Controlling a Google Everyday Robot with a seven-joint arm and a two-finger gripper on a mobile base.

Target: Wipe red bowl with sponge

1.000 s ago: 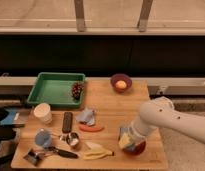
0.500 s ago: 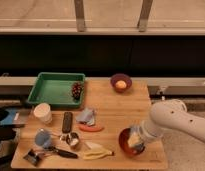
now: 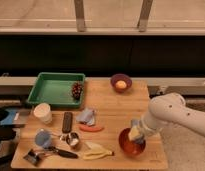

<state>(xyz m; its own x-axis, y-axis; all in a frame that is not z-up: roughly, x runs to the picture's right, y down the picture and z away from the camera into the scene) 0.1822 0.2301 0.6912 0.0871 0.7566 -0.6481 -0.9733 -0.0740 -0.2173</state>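
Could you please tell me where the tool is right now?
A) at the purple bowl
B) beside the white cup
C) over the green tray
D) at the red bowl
D: the tool is down at the red bowl, near the table's front right corner.

Round orange-red bowl (image 3: 127, 146), upright, front right, closed claw (image 3: 136, 134) at its rim.

This looks like a robot test bench in a lab rather than a home kitchen. A wooden table (image 3: 113, 111) below a long window wall holds kitchen props, among them a green tray (image 3: 50, 91). The robot's gripper (image 3: 136, 133) sits over the red bowl (image 3: 125, 146) at the table's front right.
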